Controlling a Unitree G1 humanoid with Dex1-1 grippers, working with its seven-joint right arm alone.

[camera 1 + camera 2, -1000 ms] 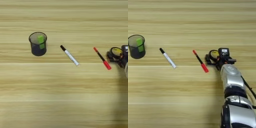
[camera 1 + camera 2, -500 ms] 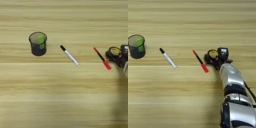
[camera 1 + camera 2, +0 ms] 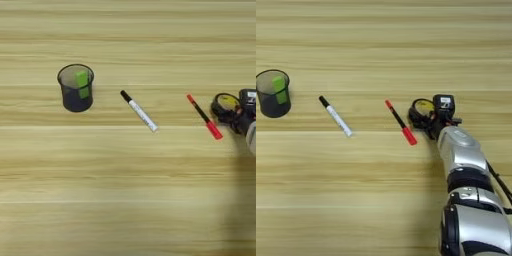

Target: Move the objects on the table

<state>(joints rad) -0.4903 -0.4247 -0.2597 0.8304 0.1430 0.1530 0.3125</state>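
Tool sits at the black tape ring with yellow core on the right side of the bench, black fingers overlapping the ring's right edge. Can't tell whether the fingers are just spread around it or clamped on it (they merge with the dark ring in both eye views).

What changed over the last second: very little. Arm and tool have crept slightly left; the ring itself has shifted slightly left with them, touching nothing else. My read is that the approach has ended and the ring has just begun to move.

Other items unmoved:
- thin black-and-red pen lies diagonal just left of the ring, red end toward the near edge, close to the ring but apart from it
- white black-capped marker lies diagonal mid-bench, cap end up-left
- dark mesh cup stands upright far left, green stick leaning inside it

Risk as I see it: pen is close enough that dragging the ring leftward could knock it.
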